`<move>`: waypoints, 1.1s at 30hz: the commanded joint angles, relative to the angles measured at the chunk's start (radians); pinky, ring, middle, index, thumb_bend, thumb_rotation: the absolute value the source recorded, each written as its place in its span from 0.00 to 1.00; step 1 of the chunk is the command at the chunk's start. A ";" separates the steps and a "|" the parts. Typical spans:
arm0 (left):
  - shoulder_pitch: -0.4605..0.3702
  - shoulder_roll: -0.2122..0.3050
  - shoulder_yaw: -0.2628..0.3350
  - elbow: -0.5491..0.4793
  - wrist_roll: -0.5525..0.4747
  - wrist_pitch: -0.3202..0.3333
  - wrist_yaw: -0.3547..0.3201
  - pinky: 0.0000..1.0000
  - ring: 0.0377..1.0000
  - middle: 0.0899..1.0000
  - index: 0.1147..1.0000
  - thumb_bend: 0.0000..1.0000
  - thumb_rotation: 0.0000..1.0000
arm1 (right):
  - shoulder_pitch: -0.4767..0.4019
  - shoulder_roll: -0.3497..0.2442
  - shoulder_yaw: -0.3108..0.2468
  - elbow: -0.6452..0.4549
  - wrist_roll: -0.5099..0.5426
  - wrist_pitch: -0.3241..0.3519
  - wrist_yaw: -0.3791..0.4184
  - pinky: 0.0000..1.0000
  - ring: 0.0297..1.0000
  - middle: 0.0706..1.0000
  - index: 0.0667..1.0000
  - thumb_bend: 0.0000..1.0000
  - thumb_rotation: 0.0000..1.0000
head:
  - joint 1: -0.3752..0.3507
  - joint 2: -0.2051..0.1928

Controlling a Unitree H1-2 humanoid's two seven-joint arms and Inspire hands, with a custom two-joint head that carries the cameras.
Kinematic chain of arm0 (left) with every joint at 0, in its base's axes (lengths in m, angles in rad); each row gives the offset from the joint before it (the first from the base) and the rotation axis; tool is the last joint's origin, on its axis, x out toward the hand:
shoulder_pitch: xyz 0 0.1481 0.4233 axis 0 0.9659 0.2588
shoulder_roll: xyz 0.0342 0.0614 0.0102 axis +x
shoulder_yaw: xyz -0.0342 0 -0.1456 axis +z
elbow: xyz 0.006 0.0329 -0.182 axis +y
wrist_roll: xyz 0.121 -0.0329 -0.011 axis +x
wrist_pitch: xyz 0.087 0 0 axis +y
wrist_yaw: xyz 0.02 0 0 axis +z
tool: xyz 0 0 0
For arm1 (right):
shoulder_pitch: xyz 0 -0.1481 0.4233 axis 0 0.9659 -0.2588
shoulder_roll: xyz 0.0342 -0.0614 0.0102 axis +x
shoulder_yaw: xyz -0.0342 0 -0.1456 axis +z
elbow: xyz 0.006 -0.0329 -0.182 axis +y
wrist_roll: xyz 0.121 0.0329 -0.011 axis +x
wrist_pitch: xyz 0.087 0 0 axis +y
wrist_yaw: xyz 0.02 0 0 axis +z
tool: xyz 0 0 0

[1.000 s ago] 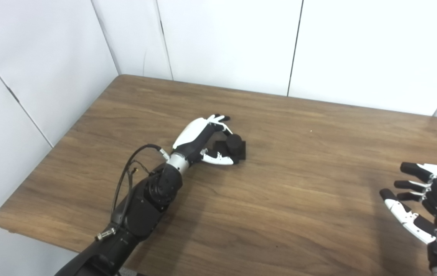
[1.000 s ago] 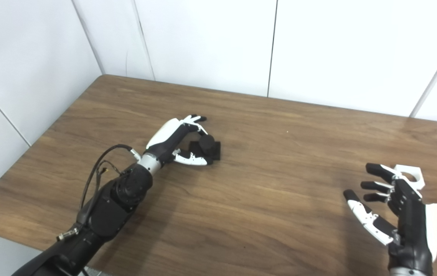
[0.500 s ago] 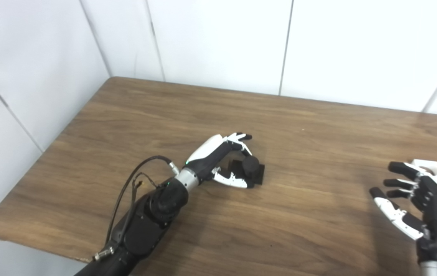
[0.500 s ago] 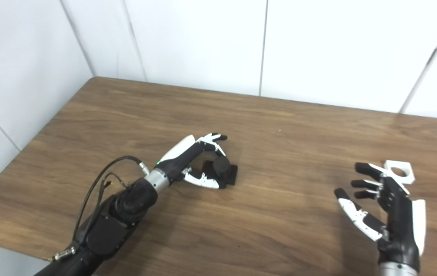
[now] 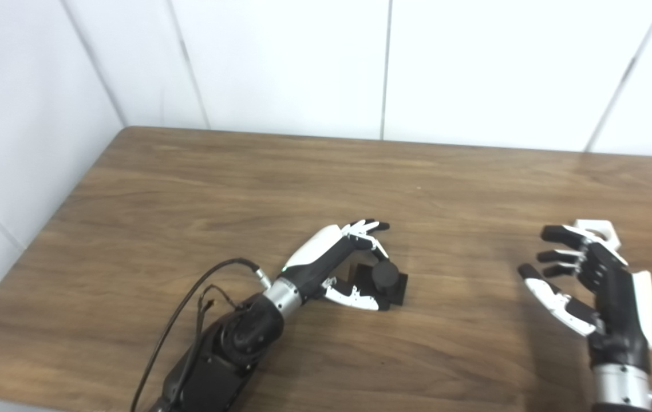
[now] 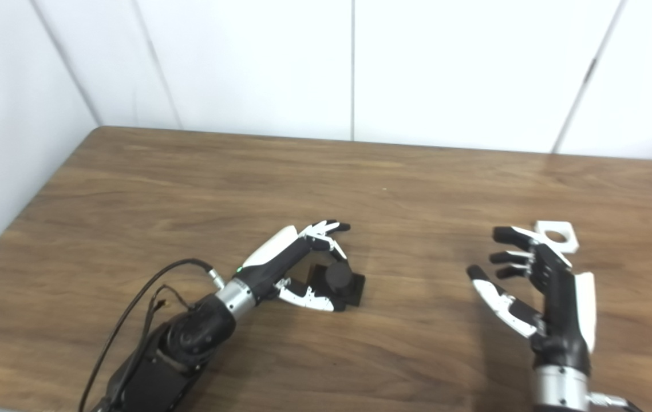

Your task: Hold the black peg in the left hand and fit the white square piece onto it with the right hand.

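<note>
Your left hand (image 6: 297,266) sits at centre frame, fingers and thumb curled around the black peg (image 6: 338,277), which stands on its square base on the wooden table (image 6: 188,189). Your right hand (image 6: 537,292) hovers at the lower right, fingers spread and holding nothing. The white square piece (image 6: 556,236) lies flat just beyond its knuckles.

The black peg on its square base (image 6: 338,279) stands mid-tabletop (image 6: 188,189), within the left hand (image 6: 297,269). The white square piece with a round hole (image 6: 556,236) lies toward the right edge, just behind the right hand (image 6: 537,292).
</note>
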 commanded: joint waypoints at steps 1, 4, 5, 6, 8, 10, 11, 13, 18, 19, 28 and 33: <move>0.016 -0.019 -0.054 0.007 0.027 -0.007 -0.055 1.00 1.00 0.96 0.42 0.52 0.08 | 0.065 0.010 0.005 -0.017 -0.002 -0.046 -0.015 0.49 0.58 0.67 0.63 0.46 0.00 | -0.013 0.004; 0.017 -0.028 -0.083 0.015 0.034 -0.011 -0.068 1.00 1.00 0.96 0.42 0.52 0.08 | 0.069 0.012 0.006 -0.022 0.000 -0.043 -0.018 0.48 0.58 0.68 0.63 0.46 0.00 | -0.033 0.010; 0.016 -0.030 -0.093 0.019 0.034 -0.015 -0.071 1.00 1.00 0.95 0.42 0.52 0.08 | 0.070 0.012 0.007 -0.024 -0.008 -0.041 -0.021 0.48 0.58 0.68 0.63 0.46 0.00 | -0.042 0.012; 0.016 -0.034 -0.103 0.024 0.033 -0.016 -0.076 1.00 1.00 0.95 0.42 0.52 0.08 | 0.070 0.015 0.007 -0.028 -0.009 -0.033 -0.022 0.48 0.57 0.67 0.63 0.46 0.00 | -0.047 0.014; 0.016 -0.041 -0.120 0.031 0.032 -0.020 -0.080 1.00 1.00 0.95 0.42 0.52 0.08 | 0.071 0.019 0.009 -0.031 -0.011 -0.028 -0.024 0.49 0.57 0.67 0.63 0.46 0.00 | -0.062 0.018; 0.017 -0.051 -0.134 0.041 0.032 -0.025 -0.077 1.00 1.00 0.95 0.42 0.52 0.08 | 0.071 0.021 0.011 -0.031 -0.010 -0.028 -0.025 0.49 0.57 0.67 0.63 0.47 0.00 | -0.077 0.021; 0.017 -0.056 -0.139 0.047 0.032 -0.028 -0.074 1.00 1.00 0.95 0.42 0.52 0.08 | 0.071 0.022 0.011 -0.031 -0.012 -0.026 -0.026 0.49 0.57 0.67 0.64 0.47 0.00 | -0.079 0.021; 0.018 -0.061 -0.147 0.055 0.034 -0.034 -0.071 1.00 1.00 0.94 0.42 0.52 0.08 | 0.071 0.022 0.014 -0.033 -0.021 -0.025 -0.029 0.49 0.57 0.66 0.64 0.47 0.00 | -0.094 0.024; 0.024 -0.057 -0.157 0.058 0.042 -0.036 -0.071 1.00 1.00 0.94 0.42 0.52 0.08 | 0.076 0.033 0.019 -0.041 -0.023 -0.015 -0.031 0.50 0.57 0.67 0.64 0.47 0.00 | -0.155 0.025; 0.026 -0.052 -0.154 0.055 0.037 -0.036 -0.072 1.00 1.00 0.94 0.42 0.52 0.08 | 0.077 0.037 0.022 -0.042 -0.026 -0.016 -0.033 0.50 0.58 0.67 0.64 0.47 0.00 | -0.201 0.021; 0.048 0.036 -0.110 0.027 -0.015 -0.103 -0.090 1.00 1.00 0.94 0.42 0.52 0.07 | 0.060 0.086 0.071 -0.014 -0.078 -0.027 -0.100 0.48 0.58 0.65 0.62 0.49 0.00 | -0.583 -0.054; 0.055 0.063 -0.094 0.021 -0.029 -0.117 -0.111 1.00 1.00 0.92 0.42 0.52 0.06 | 0.040 0.095 0.095 0.003 -0.115 -0.019 -0.143 0.48 0.57 0.65 0.62 0.48 0.00 | -0.696 -0.103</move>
